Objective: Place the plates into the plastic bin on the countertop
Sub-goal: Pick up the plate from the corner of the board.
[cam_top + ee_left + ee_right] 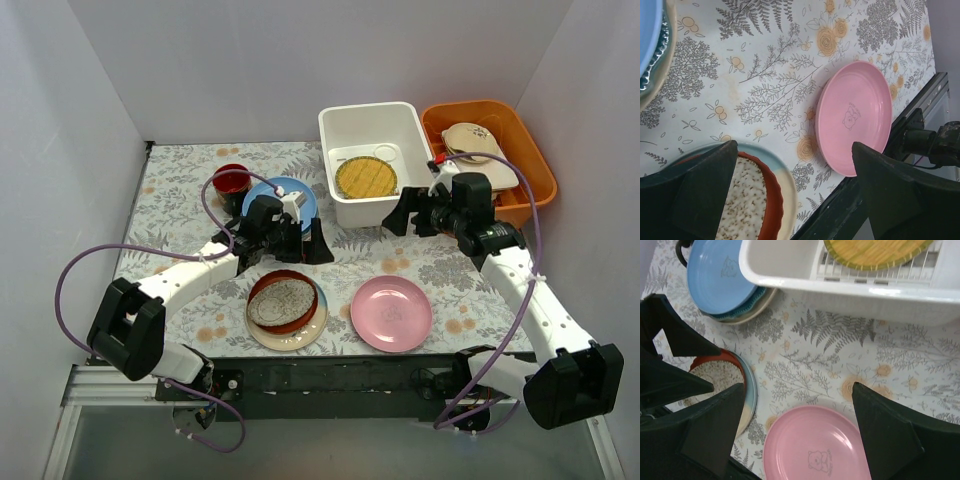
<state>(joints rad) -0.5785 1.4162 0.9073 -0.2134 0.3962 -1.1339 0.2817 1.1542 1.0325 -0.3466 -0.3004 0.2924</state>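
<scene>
A pink plate lies on the countertop near the front, with a bear print on it. Left of it a red-brown speckled dish sits on a cream-and-blue plate. A light blue plate tops a stack at the back. The white plastic bin holds a yellow woven plate. My left gripper hangs open and empty between the blue stack and the red-brown dish. My right gripper is open and empty just in front of the bin.
A small dark-red cup stands left of the blue stack. An orange tub with beige and white dishes sits right of the bin. White walls close in the back and both sides. A black rail runs along the near edge.
</scene>
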